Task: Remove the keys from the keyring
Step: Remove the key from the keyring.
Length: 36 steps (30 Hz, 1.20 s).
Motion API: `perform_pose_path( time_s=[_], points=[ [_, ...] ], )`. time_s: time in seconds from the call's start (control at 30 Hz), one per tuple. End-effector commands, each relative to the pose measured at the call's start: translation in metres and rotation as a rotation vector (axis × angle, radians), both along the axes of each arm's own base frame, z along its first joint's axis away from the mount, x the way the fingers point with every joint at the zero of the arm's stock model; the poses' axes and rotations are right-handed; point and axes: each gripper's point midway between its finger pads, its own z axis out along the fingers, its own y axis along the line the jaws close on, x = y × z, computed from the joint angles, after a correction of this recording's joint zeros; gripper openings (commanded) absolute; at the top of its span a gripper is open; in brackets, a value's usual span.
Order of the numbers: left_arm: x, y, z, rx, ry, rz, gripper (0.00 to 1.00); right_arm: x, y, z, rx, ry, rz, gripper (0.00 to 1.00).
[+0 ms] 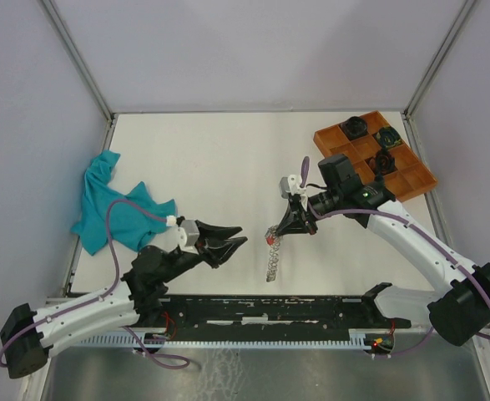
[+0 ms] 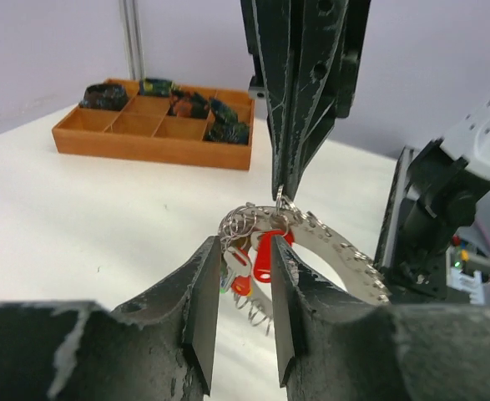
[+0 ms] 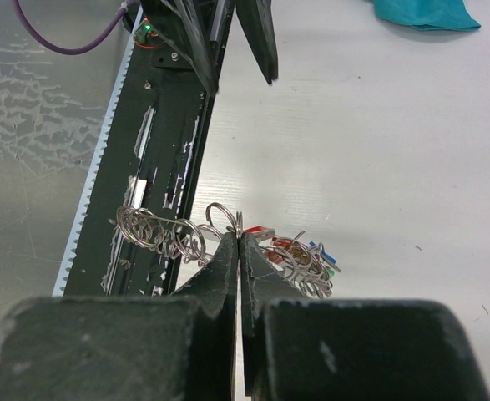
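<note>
Right hand [image 3: 239, 241], clamped shut on the keyring [image 1: 271, 257], holds its long axis running from the fingertips toward the near table [image 1: 211, 159] edge; left hand [image 2: 243, 251] is half open and empty.

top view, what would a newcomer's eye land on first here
The right gripper at mid-table, shut on the coiled keyring, with red-tagged keys bunched beneath its fingertips. The left gripper faces it, jaws open, just short of the keys. A teal cloth lies crumpled at the left edge, an orange tray in the far right corner.
</note>
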Motion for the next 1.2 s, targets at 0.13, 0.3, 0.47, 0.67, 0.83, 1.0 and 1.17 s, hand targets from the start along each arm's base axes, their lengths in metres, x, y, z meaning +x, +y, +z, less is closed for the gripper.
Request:
perform_pose_path(
  time_s=[0.13,0.3,0.47,0.67,0.83,1.0,1.17],
  points=[
    [0.005,-0.034,0.016,0.093,-0.181,-0.073,0.36,-0.004,0.004,0.029,0.08,-0.101,0.065,0.01],
    [0.005,-0.048,0.013,0.088,-0.175,-0.121,0.36,-0.005,0.004,0.03,0.084,-0.103,0.068,0.01],
    [0.005,-0.057,0.013,0.08,-0.17,-0.147,0.36,-0.006,0.004,0.031,0.088,-0.103,0.071,0.01],
    [0.006,-0.065,0.013,0.078,-0.162,-0.164,0.35,-0.006,0.004,0.032,0.09,-0.103,0.072,0.01],
    [0.004,-0.072,0.011,0.08,-0.147,-0.197,0.33,-0.007,0.004,0.032,0.09,-0.102,0.072,0.01],
    [0.003,-0.074,0.01,0.077,-0.132,-0.209,0.33,-0.007,0.004,0.032,0.091,-0.1,0.072,0.01],
    [0.004,-0.078,0.009,0.075,-0.123,-0.215,0.3,-0.007,0.005,0.031,0.091,-0.097,0.073,0.01]
  ],
)
